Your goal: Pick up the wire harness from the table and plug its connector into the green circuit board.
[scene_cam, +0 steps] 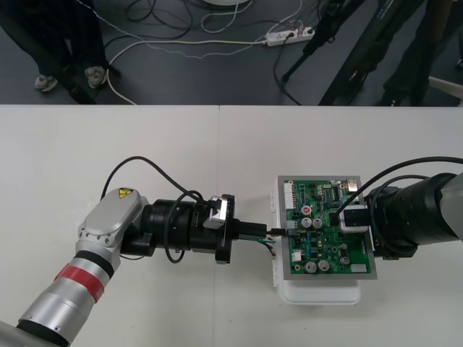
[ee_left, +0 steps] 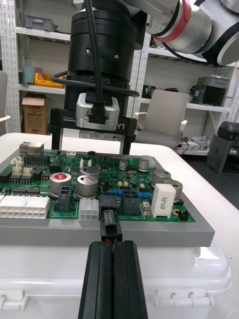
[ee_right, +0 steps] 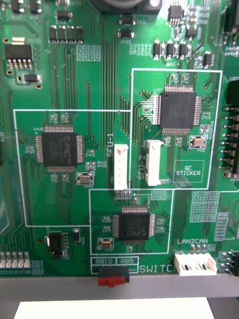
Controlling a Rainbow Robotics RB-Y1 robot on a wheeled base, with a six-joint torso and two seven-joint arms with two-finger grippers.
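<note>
- The table (scene_cam: 145,144) is the biggest thing I have; my left arm (scene_cam: 108,238) reaches in low across it, and my right arm (scene_cam: 427,210) comes in over the far side of the board.
- The green circuit board (scene_cam: 325,231) sits flat on its white base (scene_cam: 318,293), between the two arms.
- The right gripper (ee_left: 92,149) is down at the board's right edge, fingers spread wide with nothing between them. I judge it a brace for this step.
- The left gripper (scene_cam: 264,231) lies level, pointing straight at the board's left edge. Its fingers (ee_left: 99,279) are pressed together on the wire harness, with the plug (ee_left: 110,228) sticking out past the tips.
- The loose wires (scene_cam: 273,247) curl just below the fingertips, beside the base.
- The plug's long axis runs along the fingers and meets a small black socket (ee_left: 108,202) on the board's edge head-on. The two touch, but I cannot tell from here whether the plug is seated or only butted against it.
- My judgement is that the coming move is a straight push along that axis by the left arm, with no sideways drift.
</note>
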